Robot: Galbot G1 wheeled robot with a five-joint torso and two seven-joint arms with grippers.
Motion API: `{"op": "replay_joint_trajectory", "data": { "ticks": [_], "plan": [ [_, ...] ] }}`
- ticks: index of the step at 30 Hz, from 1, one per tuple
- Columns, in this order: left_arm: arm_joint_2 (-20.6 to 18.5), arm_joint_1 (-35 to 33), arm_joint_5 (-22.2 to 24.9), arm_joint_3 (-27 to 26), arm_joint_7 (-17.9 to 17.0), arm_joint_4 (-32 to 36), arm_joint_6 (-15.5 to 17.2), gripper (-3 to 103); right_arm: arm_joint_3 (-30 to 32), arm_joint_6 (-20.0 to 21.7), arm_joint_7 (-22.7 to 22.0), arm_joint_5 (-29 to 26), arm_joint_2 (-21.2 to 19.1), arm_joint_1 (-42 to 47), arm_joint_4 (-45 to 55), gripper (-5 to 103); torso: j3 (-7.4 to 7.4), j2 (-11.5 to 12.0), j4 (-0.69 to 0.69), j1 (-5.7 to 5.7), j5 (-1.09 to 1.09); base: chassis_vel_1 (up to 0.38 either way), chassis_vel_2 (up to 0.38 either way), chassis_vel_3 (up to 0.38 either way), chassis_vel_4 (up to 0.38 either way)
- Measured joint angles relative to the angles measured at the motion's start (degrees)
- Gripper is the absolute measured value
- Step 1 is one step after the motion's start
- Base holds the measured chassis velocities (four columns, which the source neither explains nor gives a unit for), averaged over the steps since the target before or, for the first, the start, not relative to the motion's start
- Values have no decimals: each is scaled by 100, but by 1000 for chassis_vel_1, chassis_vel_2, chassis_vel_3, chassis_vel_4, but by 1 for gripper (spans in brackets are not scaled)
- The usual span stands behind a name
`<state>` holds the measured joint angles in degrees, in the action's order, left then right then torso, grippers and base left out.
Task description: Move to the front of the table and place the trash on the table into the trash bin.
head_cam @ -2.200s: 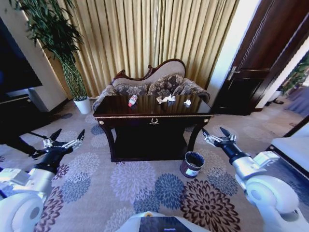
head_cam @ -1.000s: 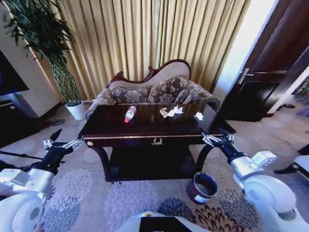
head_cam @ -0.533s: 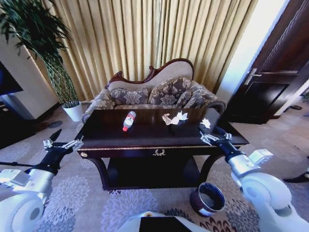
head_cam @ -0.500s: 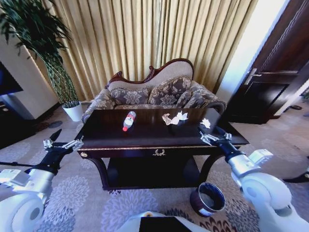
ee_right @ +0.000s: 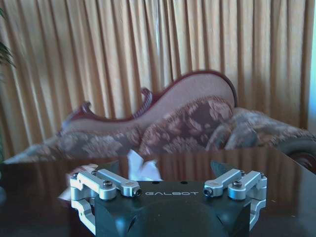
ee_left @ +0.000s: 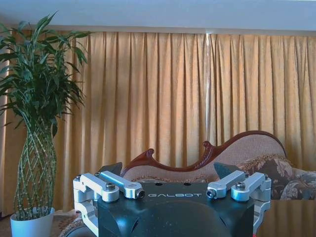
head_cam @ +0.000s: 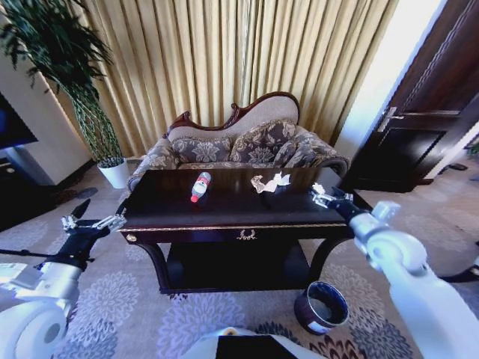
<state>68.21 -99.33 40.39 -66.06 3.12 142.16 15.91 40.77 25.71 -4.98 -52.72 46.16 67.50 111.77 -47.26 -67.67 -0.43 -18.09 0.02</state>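
The dark glossy table [head_cam: 165, 211] stands right in front of me. On it lie a small clear bottle [head_cam: 200, 185] with a red label, a crumpled white paper wad [head_cam: 269, 182], and a smaller wad [head_cam: 317, 188] at the right end. The dark round trash bin [head_cam: 308, 318] sits on the carpet by the table's front right leg. My right gripper [head_cam: 326, 197] is open over the table's right end, beside the small wad; its wrist view faces a white wad [ee_right: 143, 169] past the open gripper [ee_right: 167, 167]. My left gripper [head_cam: 99, 214] hangs open off the table's left end.
A carved sofa [head_cam: 239, 146] stands close behind the table, before gold curtains. A white plant pot [head_cam: 114, 170] with a tall plant [ee_left: 34, 123] is at the back left. A dark door [head_cam: 419, 134] is at the right. Flowered carpet surrounds the table.
The whole view closed in on the table, then nearly stopped. In the last half second my right arm dipped and reached forward over the table's right end. The left arm barely moved.
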Motion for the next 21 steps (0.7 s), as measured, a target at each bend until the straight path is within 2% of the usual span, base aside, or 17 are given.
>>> {"op": "replay_joint_trajectory", "data": {
  "ticks": [3,4,6,8,11,15,21],
  "plan": [
    [-6,-23,0,-1,-23,-7,9,100,-494,29,-12,122,-169,-732,-686,100,0,0,0,1,-1,0,0,0,0],
    [-6,-23,0,-1,-23,-7,9,100,-494,29,-12,122,-169,-732,-686,100,0,0,0,1,-1,0,0,0,0],
    [-19,-41,0,-29,-27,-41,12,100,-946,29,-14,271,-283,-1303,-1216,100,0,0,2,0,-2,0,0,0,0],
    [-24,-41,0,-30,-27,-49,13,100,-1055,29,-14,293,-306,-1413,-1329,100,0,0,2,0,-2,0,0,0,0],
    [-37,-10,0,-16,-27,-103,17,100,-1675,35,-14,415,-422,-1993,-1959,100,0,0,2,0,-3,0,0,0,0],
    [-42,-4,1,-12,-26,-118,21,100,-2040,148,-25,466,-429,-2345,-2377,100,0,0,0,0,-2,0,0,0,0],
    [-43,-10,4,-16,-16,-131,22,100,-2225,298,-130,547,-311,-2491,-2595,100,0,0,1,0,-1,0,0,0,0]
  ]
}}
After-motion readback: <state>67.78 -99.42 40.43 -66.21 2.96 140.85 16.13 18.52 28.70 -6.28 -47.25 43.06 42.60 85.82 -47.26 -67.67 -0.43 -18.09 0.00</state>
